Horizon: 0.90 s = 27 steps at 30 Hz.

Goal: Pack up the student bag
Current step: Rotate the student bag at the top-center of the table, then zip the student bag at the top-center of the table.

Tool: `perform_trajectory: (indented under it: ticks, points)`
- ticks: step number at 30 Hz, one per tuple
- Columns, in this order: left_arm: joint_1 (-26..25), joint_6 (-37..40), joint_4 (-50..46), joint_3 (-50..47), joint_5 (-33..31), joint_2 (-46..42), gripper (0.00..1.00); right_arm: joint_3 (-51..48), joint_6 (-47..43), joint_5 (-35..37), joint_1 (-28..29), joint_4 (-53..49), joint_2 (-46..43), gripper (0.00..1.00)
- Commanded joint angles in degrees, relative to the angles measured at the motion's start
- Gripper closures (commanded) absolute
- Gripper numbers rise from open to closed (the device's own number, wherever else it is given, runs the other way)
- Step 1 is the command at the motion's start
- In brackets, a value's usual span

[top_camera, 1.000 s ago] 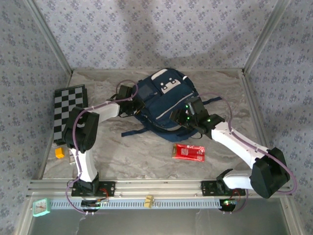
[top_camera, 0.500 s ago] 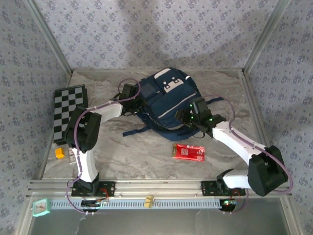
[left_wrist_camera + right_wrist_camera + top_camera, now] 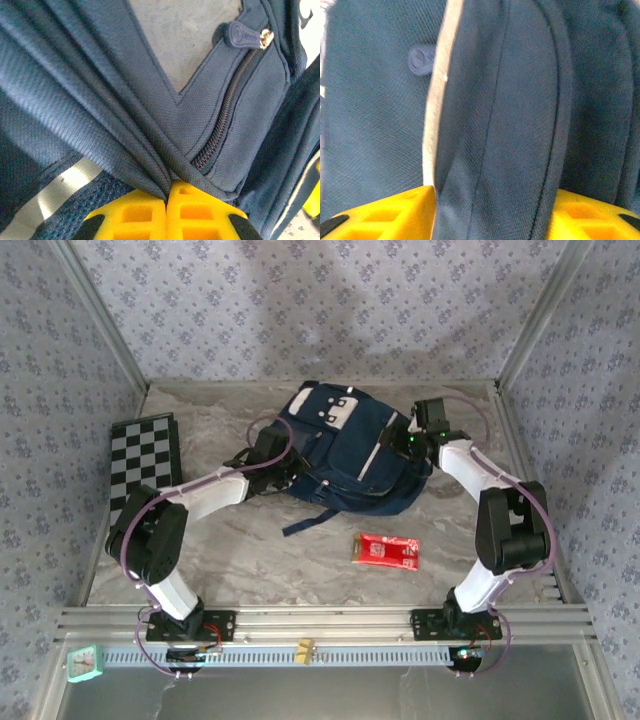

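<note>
The student bag (image 3: 350, 445), navy with a white buckle panel and a white stripe, lies at the back middle of the table. At its left side my left gripper (image 3: 283, 457) is shut on the bag. In the left wrist view the yellow fingertips (image 3: 166, 197) meet on a pinched fold of navy fabric (image 3: 100, 100) beside a zipper (image 3: 227, 107). On the bag's right side my right gripper (image 3: 405, 440) is half open. The right wrist view has a thick fold of the bag (image 3: 510, 100) filling the gap between the yellow fingers (image 3: 492, 210).
A red packet (image 3: 386, 551) lies on the marble table in front of the bag. A folded checkerboard (image 3: 145, 455) rests at the left edge. A teal clock (image 3: 85, 663) sits off the table by the front rail. Patterned walls close in the back and sides.
The bag has shifted toward the back right and turned. My right arm swung out to the back right with it. My left gripper closed on the fabric and followed.
</note>
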Motion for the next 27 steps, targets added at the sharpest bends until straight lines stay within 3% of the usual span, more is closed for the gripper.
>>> perform_trajectory:
  ticks: [1, 9, 17, 22, 27]
  points:
    - [-1.14, -0.75, -0.68, 2.32, 0.02, -2.44, 1.0, 3.67, -6.75, 2.19, 2.39, -4.73, -3.67, 0.42]
    - [-1.42, -2.49, 1.56, 1.68, 0.26, -3.32, 1.0, -2.33, -2.76, 22.94, 18.8, -21.24, -14.9, 0.33]
    - [-1.82, -2.76, 1.53, 1.49, 0.2, -3.4, 1.0, -1.35, 10.45, 34.92, 35.96, -23.83, -11.91, 0.31]
    - [-1.89, -2.89, 1.96, 1.28, -0.3, -4.2, 1.0, 1.71, 15.19, 31.43, 37.44, -16.35, -4.15, 0.38]
    - [-1.9, -2.58, 1.61, 1.4, -0.44, -4.47, 1.0, 6.74, 17.97, 32.8, 39.06, -13.15, 2.11, 0.45]
